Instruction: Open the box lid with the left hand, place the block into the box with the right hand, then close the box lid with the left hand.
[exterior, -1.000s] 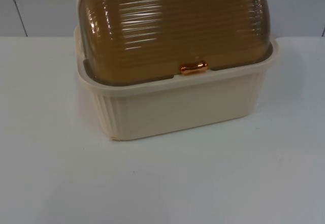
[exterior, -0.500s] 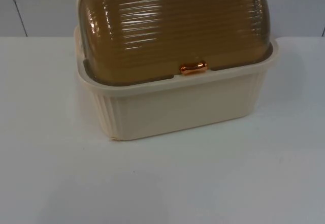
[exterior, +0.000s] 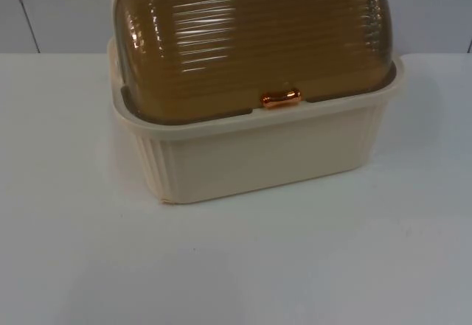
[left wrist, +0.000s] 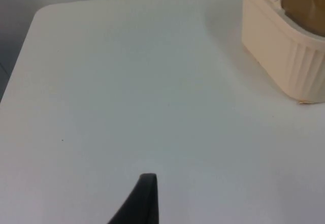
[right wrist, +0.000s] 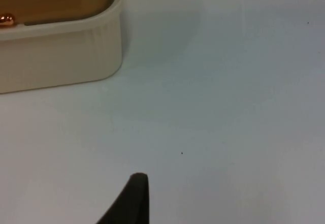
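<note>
The left end effector point(left wrist: 144, 198) shows one fingertip, a matte black, smooth wedge that narrows to a blunt squared tip. The right end effector point(right wrist: 133, 198) shows the same black, tapering, unmarked fingertip.

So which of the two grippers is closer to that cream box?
Right, it seems. The right gripper hangs over the table before the box's front right corner; the left gripper is farther off, beyond its left end.
</note>
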Robot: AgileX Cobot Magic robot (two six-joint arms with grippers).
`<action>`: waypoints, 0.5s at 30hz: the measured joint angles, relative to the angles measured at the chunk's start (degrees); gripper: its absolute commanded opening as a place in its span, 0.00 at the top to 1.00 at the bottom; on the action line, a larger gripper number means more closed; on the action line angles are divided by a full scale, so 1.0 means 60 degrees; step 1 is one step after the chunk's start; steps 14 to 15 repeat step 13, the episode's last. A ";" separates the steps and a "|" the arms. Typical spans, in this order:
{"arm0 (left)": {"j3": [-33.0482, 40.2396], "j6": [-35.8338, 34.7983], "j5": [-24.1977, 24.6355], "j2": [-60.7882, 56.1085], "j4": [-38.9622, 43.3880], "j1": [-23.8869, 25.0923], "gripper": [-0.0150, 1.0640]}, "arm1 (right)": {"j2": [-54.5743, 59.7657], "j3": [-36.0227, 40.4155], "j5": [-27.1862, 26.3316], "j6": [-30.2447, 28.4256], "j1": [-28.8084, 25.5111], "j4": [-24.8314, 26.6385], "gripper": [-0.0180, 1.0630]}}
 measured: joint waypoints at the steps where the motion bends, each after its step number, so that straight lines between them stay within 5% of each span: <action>1: 0.0000 0.0000 0.0000 0.0000 0.0000 0.0000 0.03 | 0.0000 0.0000 0.0000 0.0000 0.0000 0.0000 0.01; 15: 0.0000 -0.0009 0.0000 0.0000 -0.0042 0.0000 0.03 | 0.0000 0.0000 0.0000 0.0075 0.0000 0.0000 0.01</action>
